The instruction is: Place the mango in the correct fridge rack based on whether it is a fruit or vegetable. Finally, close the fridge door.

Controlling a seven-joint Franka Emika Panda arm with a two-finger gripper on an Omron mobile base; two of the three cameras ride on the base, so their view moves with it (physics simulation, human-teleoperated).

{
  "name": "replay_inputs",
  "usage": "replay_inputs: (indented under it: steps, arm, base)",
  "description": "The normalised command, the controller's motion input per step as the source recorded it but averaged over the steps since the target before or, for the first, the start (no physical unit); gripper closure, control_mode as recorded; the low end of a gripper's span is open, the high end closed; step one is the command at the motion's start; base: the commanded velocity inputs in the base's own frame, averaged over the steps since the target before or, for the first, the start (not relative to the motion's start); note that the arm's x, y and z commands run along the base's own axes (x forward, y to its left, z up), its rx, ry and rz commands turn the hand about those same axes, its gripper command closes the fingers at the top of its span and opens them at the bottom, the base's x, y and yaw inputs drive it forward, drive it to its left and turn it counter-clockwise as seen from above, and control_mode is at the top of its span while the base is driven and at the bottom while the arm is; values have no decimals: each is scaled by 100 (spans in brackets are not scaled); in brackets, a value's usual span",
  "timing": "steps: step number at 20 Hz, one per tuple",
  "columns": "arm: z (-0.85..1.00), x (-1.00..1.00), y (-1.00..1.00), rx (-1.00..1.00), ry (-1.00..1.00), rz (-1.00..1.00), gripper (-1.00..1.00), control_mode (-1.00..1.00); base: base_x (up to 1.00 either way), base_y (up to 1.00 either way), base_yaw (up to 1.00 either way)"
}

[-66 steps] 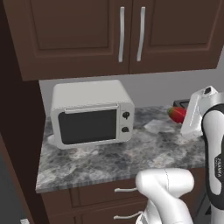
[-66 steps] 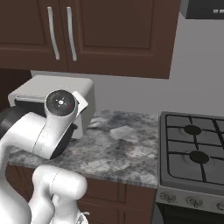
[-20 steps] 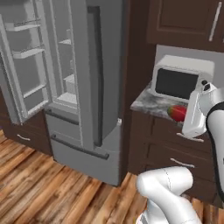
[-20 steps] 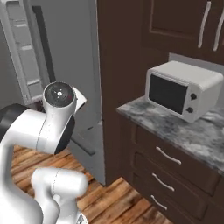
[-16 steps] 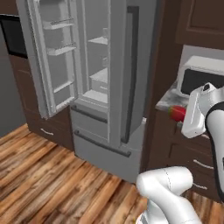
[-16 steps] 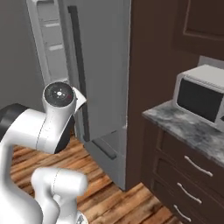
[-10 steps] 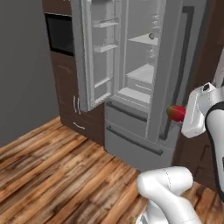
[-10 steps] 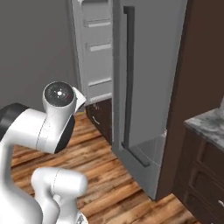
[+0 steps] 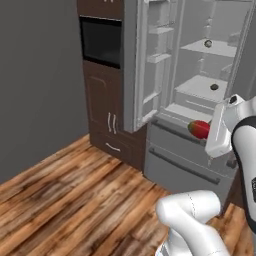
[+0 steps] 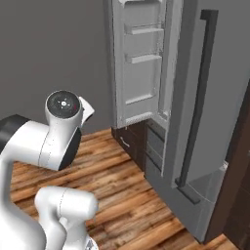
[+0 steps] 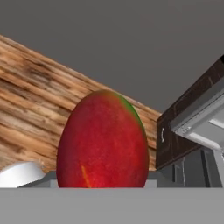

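The mango, red with a green patch, is held in my gripper, which is shut on it in front of the fridge's lower drawers. In the hand view the mango stands large and upright between the fingers, whose tips it hides. The fridge door stands swung open to the left, with grey bins on its inner side. It also shows in the right base view as the fridge door. Behind the mango, the white fridge shelves lie open.
Two small dark items sit on the fridge shelves. A second grey door with a long dark bar handle stands open on the right. A built-in black oven sits in dark cabinets on the left. Wooden floor spreads in front.
The base has turned, so the whole view swung from the counter and microwave to the open fridge. The mango has stayed in my gripper throughout.
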Motion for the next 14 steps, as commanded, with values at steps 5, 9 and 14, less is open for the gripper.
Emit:
replay_inputs:
  steps: [5, 9, 14]
  arm:
    - [0, 0, 0, 0, 0, 0, 100, 100]
    - [0, 0, 0, 0, 0, 0, 100, 100]
    - [0, 0, 0, 0, 0, 0, 100, 100]
  base:
    - [57, 32, -47]
    - [52, 31, -55]
    - [53, 37, -60]
